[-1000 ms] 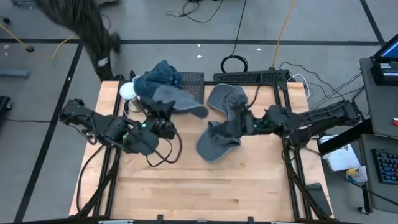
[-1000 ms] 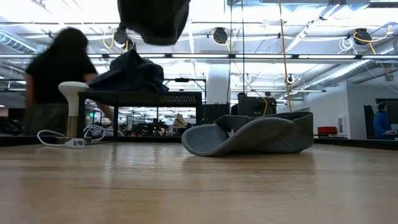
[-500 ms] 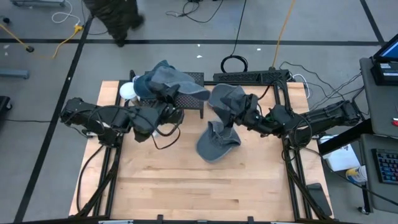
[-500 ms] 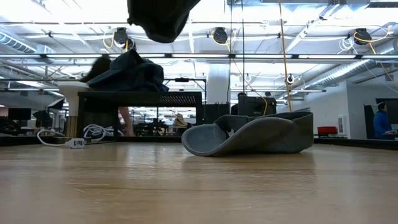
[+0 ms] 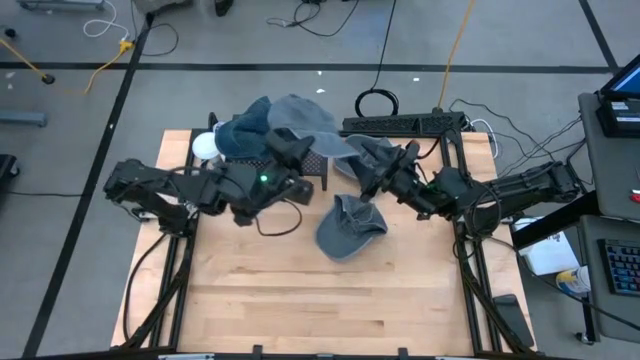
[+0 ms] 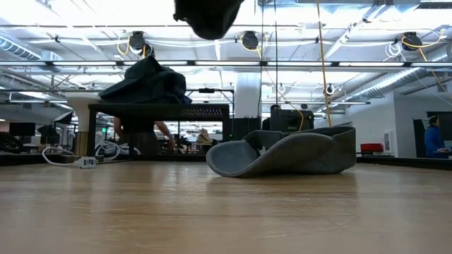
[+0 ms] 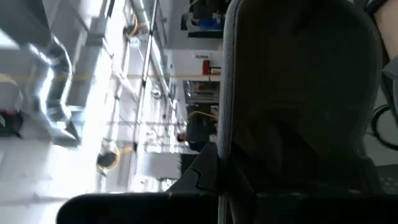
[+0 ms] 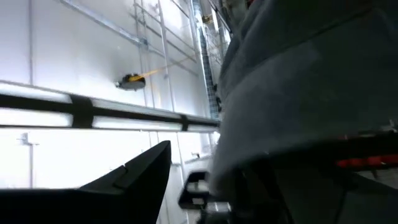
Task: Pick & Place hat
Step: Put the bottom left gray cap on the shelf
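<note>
Four hats are visible. At the far left of the bench [image 5: 300, 300], a dark blue hat [image 5: 240, 128] lies on a black rack [image 5: 318, 168]. The left tool [image 5: 285, 148], clamped tight on a light grey hat [image 5: 305, 118], holds it up over the rack, brim towards the right. The right tool [image 5: 372, 165] holds a darker grey hat [image 5: 365, 150]; its fingers stand more than half open. The fourth hat [image 5: 345, 228] lies upside down at mid-bench, brim towards the left in the low view.
</note>
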